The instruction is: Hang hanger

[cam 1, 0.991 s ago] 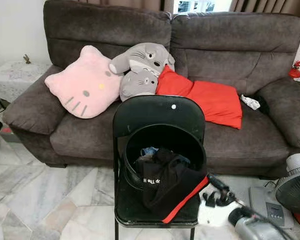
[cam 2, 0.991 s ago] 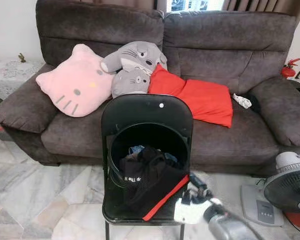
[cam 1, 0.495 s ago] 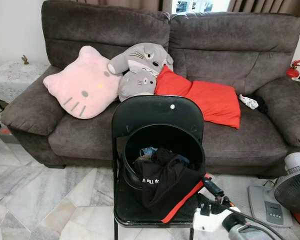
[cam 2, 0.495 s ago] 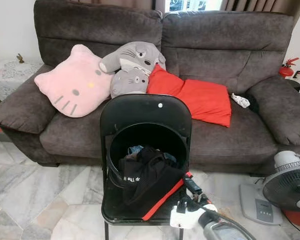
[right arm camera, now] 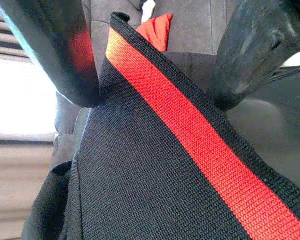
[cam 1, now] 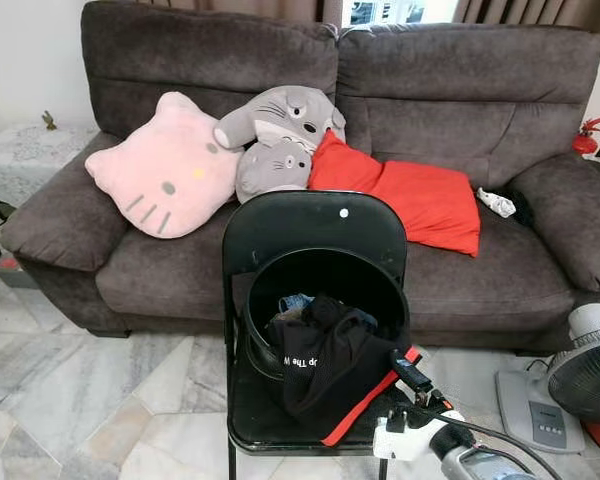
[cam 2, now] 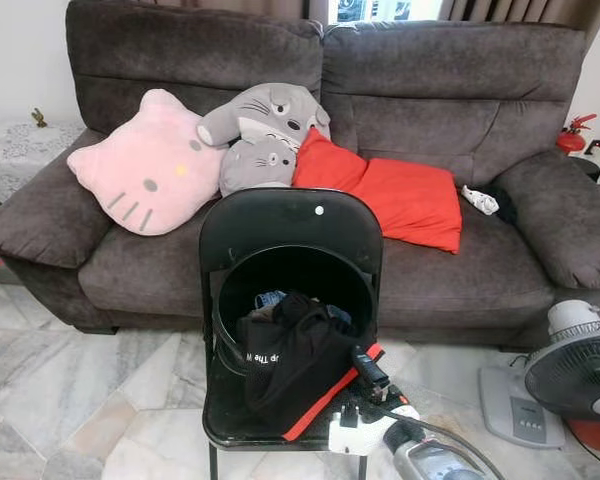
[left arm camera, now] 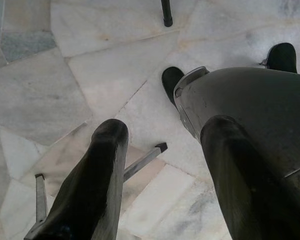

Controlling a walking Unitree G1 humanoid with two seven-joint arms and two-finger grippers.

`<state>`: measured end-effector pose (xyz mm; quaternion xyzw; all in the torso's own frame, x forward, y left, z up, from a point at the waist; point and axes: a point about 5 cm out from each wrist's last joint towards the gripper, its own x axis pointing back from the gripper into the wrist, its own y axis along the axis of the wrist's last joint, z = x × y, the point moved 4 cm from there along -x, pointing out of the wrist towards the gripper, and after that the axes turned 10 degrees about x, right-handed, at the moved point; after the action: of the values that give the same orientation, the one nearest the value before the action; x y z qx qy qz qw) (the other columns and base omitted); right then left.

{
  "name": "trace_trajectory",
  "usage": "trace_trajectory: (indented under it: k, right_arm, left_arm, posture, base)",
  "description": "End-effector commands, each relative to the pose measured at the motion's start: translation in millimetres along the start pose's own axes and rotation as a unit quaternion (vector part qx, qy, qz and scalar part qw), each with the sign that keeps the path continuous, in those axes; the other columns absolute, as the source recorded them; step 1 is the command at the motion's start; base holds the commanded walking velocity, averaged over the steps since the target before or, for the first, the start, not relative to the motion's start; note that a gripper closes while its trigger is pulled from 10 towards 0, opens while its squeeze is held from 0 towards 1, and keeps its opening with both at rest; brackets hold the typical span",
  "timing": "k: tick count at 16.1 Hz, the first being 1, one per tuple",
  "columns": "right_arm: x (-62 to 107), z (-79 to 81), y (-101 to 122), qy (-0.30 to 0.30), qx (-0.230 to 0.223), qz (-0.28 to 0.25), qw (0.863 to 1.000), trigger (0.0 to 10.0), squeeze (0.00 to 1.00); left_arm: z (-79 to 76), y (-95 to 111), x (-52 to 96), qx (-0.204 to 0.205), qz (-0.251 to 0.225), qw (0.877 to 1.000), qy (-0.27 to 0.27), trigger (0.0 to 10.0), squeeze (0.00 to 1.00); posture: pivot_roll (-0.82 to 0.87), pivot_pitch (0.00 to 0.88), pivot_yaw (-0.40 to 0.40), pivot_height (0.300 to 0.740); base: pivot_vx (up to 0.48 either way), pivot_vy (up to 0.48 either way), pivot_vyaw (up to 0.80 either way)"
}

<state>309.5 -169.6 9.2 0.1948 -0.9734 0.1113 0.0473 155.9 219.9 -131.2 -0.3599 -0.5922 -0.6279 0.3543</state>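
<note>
Right wrist view: my right fingers point(right arm camera: 75, 55) stand spread, straddling the red-banded hem of the black garment point(right arm camera: 155, 165), grasping nothing yet. That knit looks soft, limp and light; I would pinch the thicker ribbed hem. It spills from a round black bucket point(cam 1: 325, 275) on the folding chair point(cam 1: 315, 225), before the plush brown sofa point(cam 1: 460, 90). My left fingers point(left arm camera: 97, 185) hang apart over marble floor point(left arm camera: 40, 90). No hanger is visible.

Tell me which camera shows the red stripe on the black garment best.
The right wrist view: the red stripe runs close up between the right gripper's open fingers. Both eye views show it as a thin red edge on the garment hanging from the bucket.
</note>
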Motion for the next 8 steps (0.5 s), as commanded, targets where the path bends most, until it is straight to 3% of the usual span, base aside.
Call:
trace_trajectory:
  k: [1,8]
  right_arm:
    - [-1.3,-1.0,2.4,-0.005,-0.002,-0.006,1.0,10.0,0.0]
    - [-3.2,-11.1,9.5,-0.048,-0.011,-0.024,0.998,10.0,0.0]
  left_arm:
    - [-2.9,-6.9,0.5,0.001,0.012,1.0,-0.005,10.0,0.0]
    - [-3.3,-7.8,0.6,0.001,0.013,1.0,-0.005,10.0,0.0]
  posture:
    - [-0.13,0.086,0.011,0.74]
    - [-0.13,0.073,0.006,0.74]
  base:
    - [0.0,0.0,0.0]
    - [0.0,0.0,0.0]
